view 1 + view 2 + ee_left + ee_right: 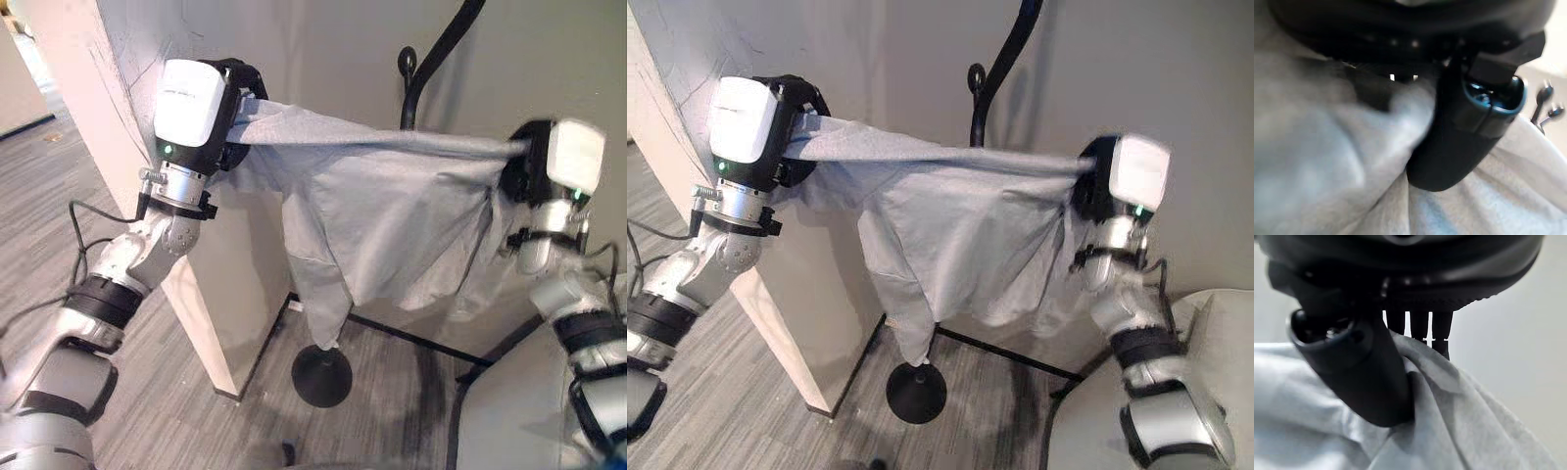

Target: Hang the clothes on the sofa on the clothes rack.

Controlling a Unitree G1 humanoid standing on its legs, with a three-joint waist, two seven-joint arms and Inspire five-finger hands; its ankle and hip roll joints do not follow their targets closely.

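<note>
- A grey garment (392,215) hung stretched between both hands in front of the black clothes rack (431,69), whose round base (321,376) stood on the grey floor (157,392).
- The left hand (1459,142) was clamped on one end, the right hand (1361,382) on the other.
- A white wall corner (196,294) stood just beside the left arm.
- The cloth hid most of the rack's pole; no writing was legible.

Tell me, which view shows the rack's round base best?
The left eye view: the black round base stands whole on the floor below the hanging grey shirt. The right eye view shows it too, with the shirt's sleeve ending just above. The wrist views show cloth and thumbs.
</note>
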